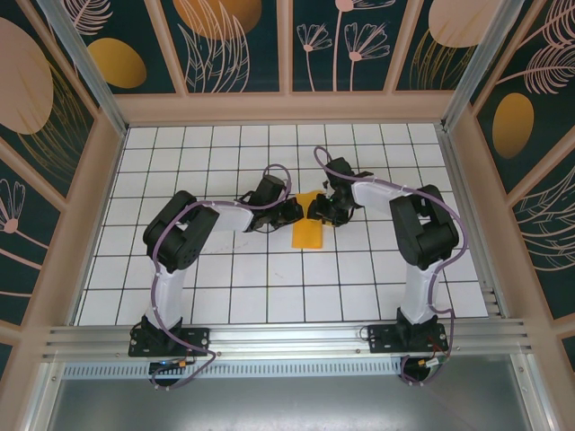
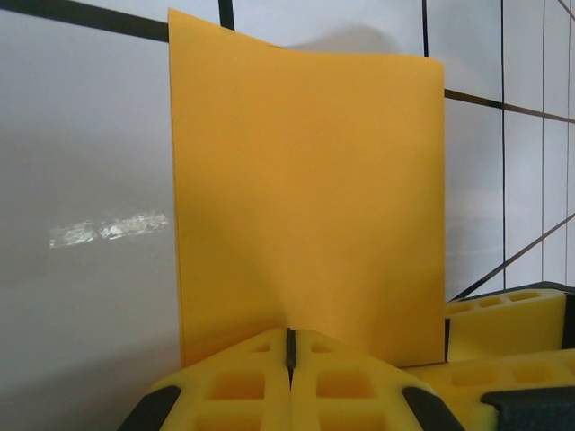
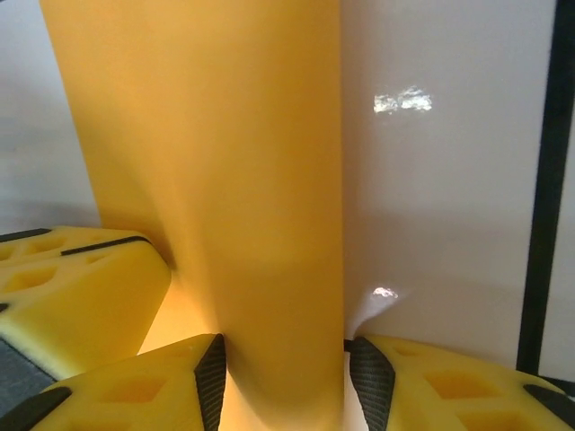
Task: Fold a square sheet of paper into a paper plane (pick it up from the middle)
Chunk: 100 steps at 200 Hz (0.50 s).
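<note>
The square sheet of paper point(image 1: 307, 233) is a bright orange, creased strip in the middle of the tiled table, its far end lifted between the two grippers. My left gripper point(image 1: 295, 213) reaches in from the left and is shut on the paper, its yellow jaws point(image 2: 290, 346) pressed together. My right gripper point(image 1: 322, 210) comes from the right. In the right wrist view its jaws point(image 3: 286, 377) stand apart, with a curved fold of the paper point(image 3: 225, 180) filling the gap between the black pads point(image 3: 212, 373).
The white tiled table point(image 1: 225, 287) is ringed by a wooden rim and dark leaf-patterned panels point(image 1: 238, 45). A finger of the other gripper point(image 2: 503, 314) shows at the lower right of the left wrist view. Both arm bases sit at the near edge.
</note>
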{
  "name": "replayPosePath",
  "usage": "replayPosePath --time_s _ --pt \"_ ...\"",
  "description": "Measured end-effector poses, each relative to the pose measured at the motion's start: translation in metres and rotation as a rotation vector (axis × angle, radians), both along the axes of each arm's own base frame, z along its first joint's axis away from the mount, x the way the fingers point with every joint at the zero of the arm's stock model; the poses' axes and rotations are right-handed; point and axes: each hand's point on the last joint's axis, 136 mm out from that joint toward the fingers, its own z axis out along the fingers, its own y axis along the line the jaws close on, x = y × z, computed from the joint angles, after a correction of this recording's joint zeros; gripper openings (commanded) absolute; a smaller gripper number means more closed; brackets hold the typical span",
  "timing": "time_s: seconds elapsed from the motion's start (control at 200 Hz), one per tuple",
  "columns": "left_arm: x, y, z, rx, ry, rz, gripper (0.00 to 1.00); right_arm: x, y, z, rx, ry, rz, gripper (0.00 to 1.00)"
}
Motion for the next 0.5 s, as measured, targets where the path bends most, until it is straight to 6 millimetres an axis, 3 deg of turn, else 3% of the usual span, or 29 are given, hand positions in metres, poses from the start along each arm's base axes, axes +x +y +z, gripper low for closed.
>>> replayPosePath --time_s 0.085,0.18,0.28,0.39,0.5 --pt "0.000 0.000 0.000 0.007 -0.004 -0.002 0.06 0.001 -0.006 0.002 -0.008 -0.011 -0.029 0.49" --pt "0.000 0.000 -0.001 0.012 -0.009 -0.003 0.06 0.004 -0.028 0.007 -0.040 -0.021 -0.096 0.48" --pt "0.000 0.000 -0.001 0.017 -0.012 -0.003 0.05 0.010 -0.042 0.020 -0.037 -0.056 -0.141 0.39" --pt "0.000 0.000 -0.001 0.020 -0.016 -0.008 0.05 0.012 -0.033 0.035 0.025 -0.096 -0.126 0.23" --pt "0.000 0.000 -0.001 0.020 -0.017 -0.008 0.05 0.013 -0.015 0.042 0.086 -0.127 -0.081 0.15"
